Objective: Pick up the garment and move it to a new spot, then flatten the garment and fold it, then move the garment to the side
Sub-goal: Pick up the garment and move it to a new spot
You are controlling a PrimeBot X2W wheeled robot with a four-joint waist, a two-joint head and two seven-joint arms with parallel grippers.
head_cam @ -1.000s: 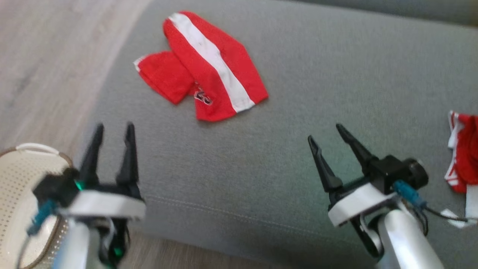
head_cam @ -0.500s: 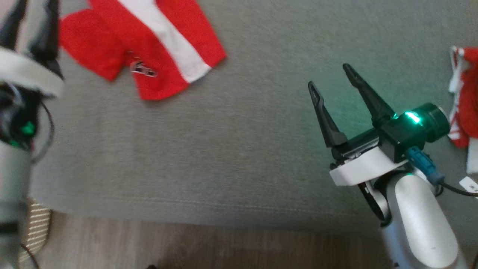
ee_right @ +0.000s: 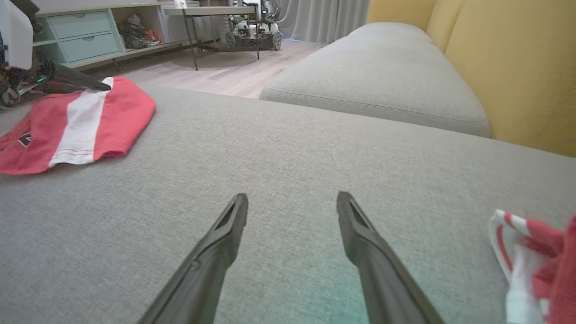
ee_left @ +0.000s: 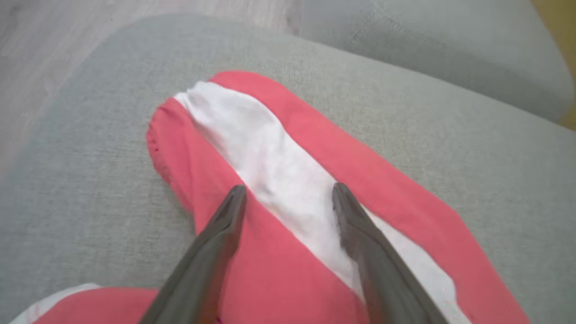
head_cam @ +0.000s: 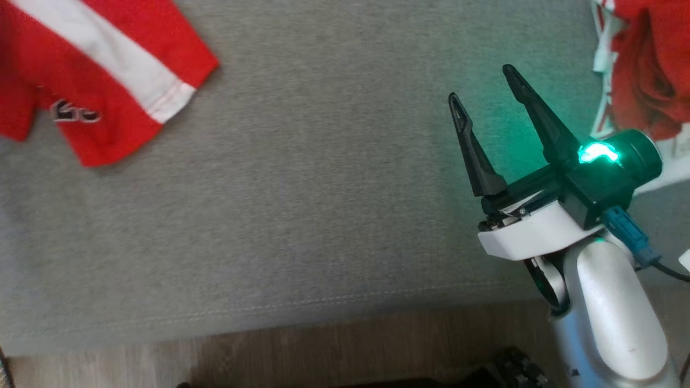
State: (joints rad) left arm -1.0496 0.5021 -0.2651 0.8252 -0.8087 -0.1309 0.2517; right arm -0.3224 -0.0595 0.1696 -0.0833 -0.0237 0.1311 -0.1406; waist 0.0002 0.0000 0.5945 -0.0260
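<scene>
Head view: the garment [head_cam: 641,70] lies crumpled at the cushion's [head_cam: 323,215] right edge, near my right gripper [head_cam: 482,83], jaws spread, empty. I'd pinch a thick fold (not the thin trim). My left gripper [ee_left: 289,188], likewise spread, hovers over a folded red-and-white piece [ee_left: 270,153].

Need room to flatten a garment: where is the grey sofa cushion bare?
The grey fabric sofa cushion is bare across its middle, between the folded red white-striped garment at left and the crumpled red-and-white garment at right. Crowded: both ends.
</scene>
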